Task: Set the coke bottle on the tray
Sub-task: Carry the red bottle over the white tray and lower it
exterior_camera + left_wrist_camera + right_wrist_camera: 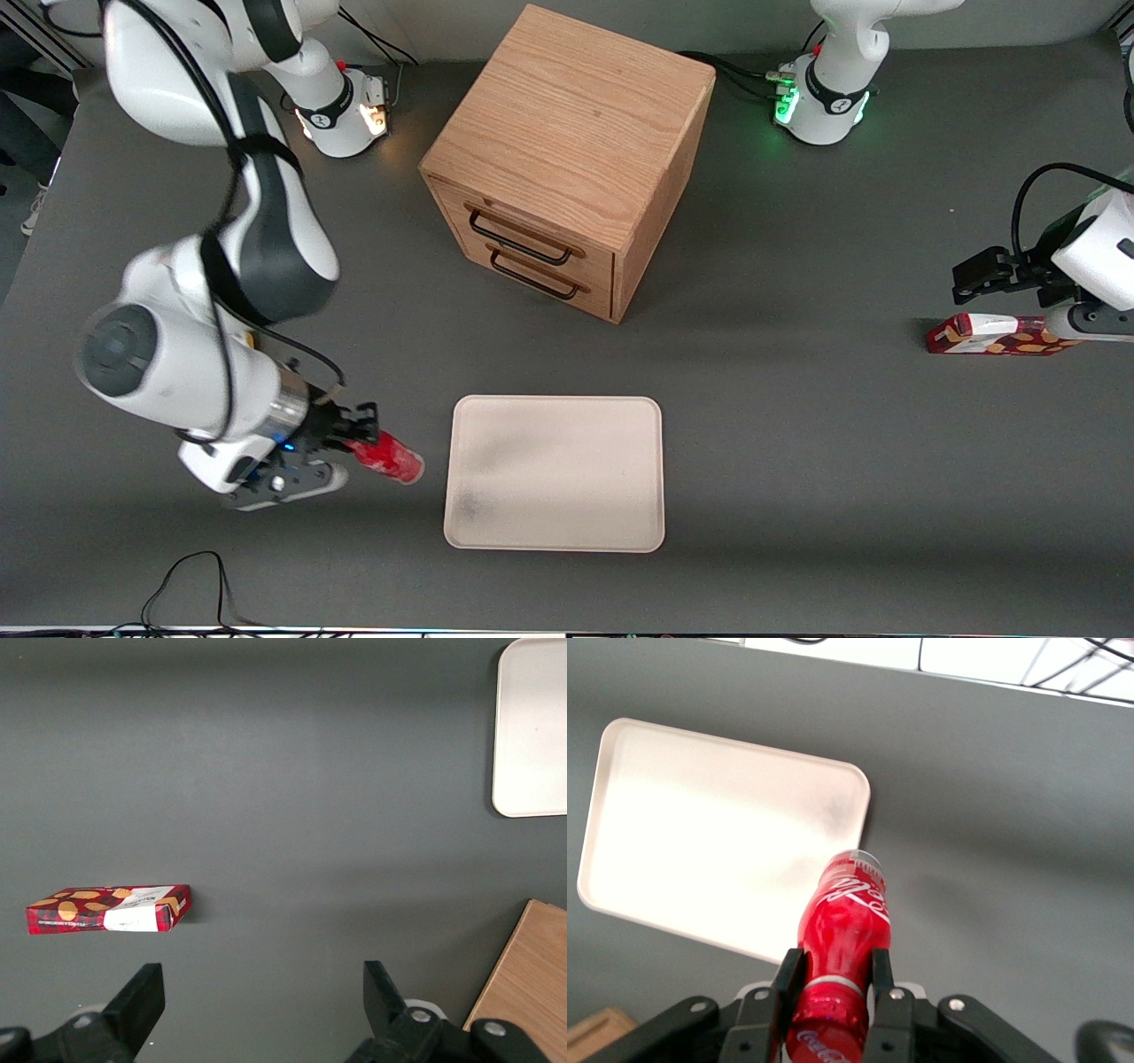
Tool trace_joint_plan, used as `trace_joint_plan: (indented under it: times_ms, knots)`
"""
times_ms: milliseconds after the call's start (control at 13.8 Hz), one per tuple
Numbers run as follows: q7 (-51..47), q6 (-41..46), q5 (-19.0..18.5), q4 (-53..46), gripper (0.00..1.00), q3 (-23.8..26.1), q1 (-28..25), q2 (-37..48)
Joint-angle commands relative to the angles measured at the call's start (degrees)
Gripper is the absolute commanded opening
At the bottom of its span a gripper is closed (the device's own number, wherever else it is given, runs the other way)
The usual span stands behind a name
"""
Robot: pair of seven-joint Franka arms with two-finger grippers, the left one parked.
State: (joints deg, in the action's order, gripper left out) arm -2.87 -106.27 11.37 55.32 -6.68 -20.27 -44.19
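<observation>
My tool (359, 436) is closed on the coke bottle (390, 458), with one finger (788, 979) on each side of the bottle near its capped end. The grip is seen clearly in the right wrist view, where the bottle (843, 939) sits between the two black fingers and its base points away from the tool toward the tray (700, 842). White lettering shows on the red body.

In the front view the bottle hangs roughly upright, its base down and seen at about 4 o'clock from the tool. It is held just beside the tray's short edge toward the working arm's end of the surface (797, 461). It is lifted off the surface. The bottle does not overlap the tray rim.

The tray (567, 443) lies flat, at 3 o'clock from the bottle. It is cream with rounded corners, and a faint dark smudge marks the corner nearest the front camera and nearest my tool. Nothing rests on it.

Farther from the front camera, at 12 o'clock from the tray, stands the wooden drawer cabinet (567, 133). Both drawers are shut, each with a dark handle.

Toward the parked arm's end of the surface lies a flat red-and-white carton (992, 335), well apart from the tray.
</observation>
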Motion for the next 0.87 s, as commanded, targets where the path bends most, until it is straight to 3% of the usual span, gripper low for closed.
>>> trace_joint_plan:
  times_ms: [0,800]
  knots:
    - [-1.88,-6.12,0.68,-4.08,0.0,2.28,0.14,-5.55]
    - [-1.7,-15.71,-0.73,-1.45,0.0,2.9,-1.27,-9.34]
